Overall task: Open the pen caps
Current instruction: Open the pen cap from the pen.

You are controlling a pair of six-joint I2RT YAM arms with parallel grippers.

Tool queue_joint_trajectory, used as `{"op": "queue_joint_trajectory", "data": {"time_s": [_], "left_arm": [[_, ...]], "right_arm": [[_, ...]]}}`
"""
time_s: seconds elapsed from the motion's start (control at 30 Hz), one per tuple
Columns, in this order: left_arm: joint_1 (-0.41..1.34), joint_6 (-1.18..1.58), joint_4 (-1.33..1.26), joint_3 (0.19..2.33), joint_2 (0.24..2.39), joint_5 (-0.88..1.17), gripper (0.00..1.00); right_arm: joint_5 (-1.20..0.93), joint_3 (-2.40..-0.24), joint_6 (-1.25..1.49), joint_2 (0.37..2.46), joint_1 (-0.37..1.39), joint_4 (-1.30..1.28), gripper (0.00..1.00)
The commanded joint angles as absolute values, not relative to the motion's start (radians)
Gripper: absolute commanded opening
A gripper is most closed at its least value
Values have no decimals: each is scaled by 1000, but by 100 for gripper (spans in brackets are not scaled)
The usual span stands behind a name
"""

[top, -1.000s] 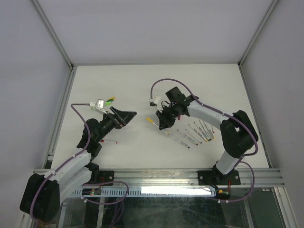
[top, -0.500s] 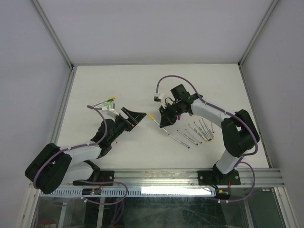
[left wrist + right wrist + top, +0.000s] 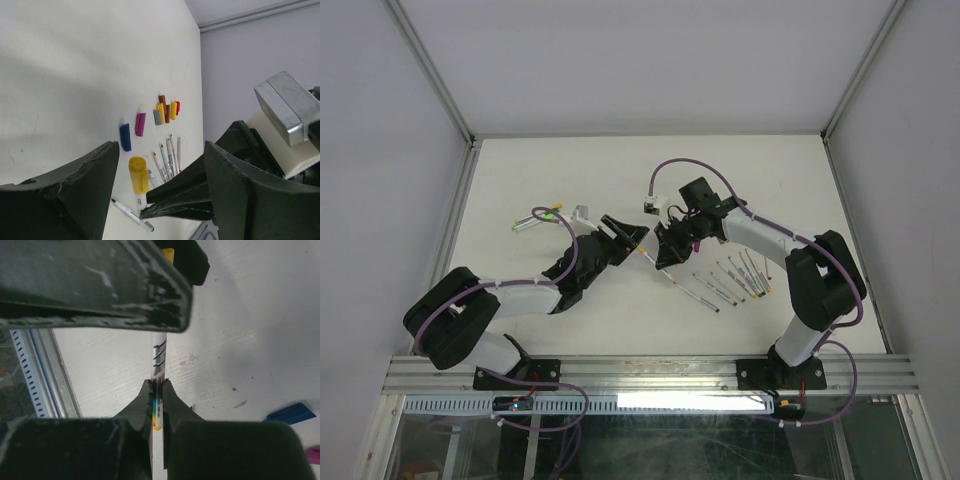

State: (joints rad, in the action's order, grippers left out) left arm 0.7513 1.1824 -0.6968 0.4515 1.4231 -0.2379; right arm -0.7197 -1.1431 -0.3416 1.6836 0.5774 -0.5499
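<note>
Two pincers meet over the middle of the table (image 3: 520,170), and the arrangement reads as a set-up for pulling. Your right pincer (image 3: 158,386) is clamped tight on the barrel of one pen (image 3: 159,352), with its yellow cap (image 3: 138,175) pointing toward the other arm. I judge you hold it this way so the barrel stays fixed while the cap is drawn off. Your left pincer (image 3: 161,147) stands wide apart with nothing in it. One finger sits on either side of that cap with a gap showing on both sides, so no grip is made yet. Beyond it, a cluster of loose caps (image 3: 161,112) in blue, magenta, grey, yellow, brown and red lies near a fan of other pens (image 3: 169,157), which suggests several are already opened.

Much is masked. From above, the two pincers stand close but apart, and the cap shows between them. In the right wrist view a left finger crosses the top of the picture, leaving only a sliver of yellow. You cannot tell from these views whether the left fingers are level with the cap, or whether the held pen is clear of the table.
</note>
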Motion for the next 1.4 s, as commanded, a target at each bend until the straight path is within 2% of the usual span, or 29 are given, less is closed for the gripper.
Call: {"op": "queue_joint_trajectory", "data": {"time_s": [0.0, 0.17, 0.27, 0.37, 0.47, 0.5, 0.53, 0.63, 0.7, 0.77, 0.83, 1.07, 1.2, 1.37], "left_arm": [[792, 1220, -624, 533, 1464, -340, 63], [804, 1226, -611, 561, 1494, -333, 34], [806, 1224, -611, 570, 1501, -313, 21], [805, 1215, -615, 574, 1501, -298, 0], [806, 1187, -636, 573, 1488, -287, 0], [806, 1168, -662, 568, 1480, -277, 0], [805, 1136, -700, 558, 1474, -263, 0], [805, 1052, -837, 527, 1448, -211, 0], [806, 1011, -913, 509, 1436, -183, 0], [806, 976, -967, 504, 1437, -153, 0], [806, 955, -994, 508, 1413, -128, 0], [806, 915, -997, 527, 1385, -117, 0], [798, 865, -988, 544, 1367, -118, 0], [650, 847, -880, 594, 1289, -112, 0]], "right_arm": [[-723, -1146, -339, 1667, 577, -509, 0], [-709, -1146, -340, 1670, 577, -509, 0], [-702, -1146, -343, 1668, 577, -509, 0], [-701, -1146, -345, 1663, 578, -511, 0], [-727, -1148, -356, 1656, 576, -519, 0], [-747, -1152, -369, 1653, 577, -533, 5], [-772, -1158, -382, 1649, 573, -554, 17], [-850, -1160, -392, 1617, 552, -565, 42], [-892, -1150, -378, 1590, 539, -553, 50], [-924, -1140, -361, 1570, 530, -538, 53], [-948, -1135, -338, 1557, 529, -522, 51], [-985, -1129, -287, 1536, 524, -493, 33], [-1000, -1133, -290, 1534, 524, -507, 2], [-1020, -1108, -302, 1513, 523, -532, 0]]}}
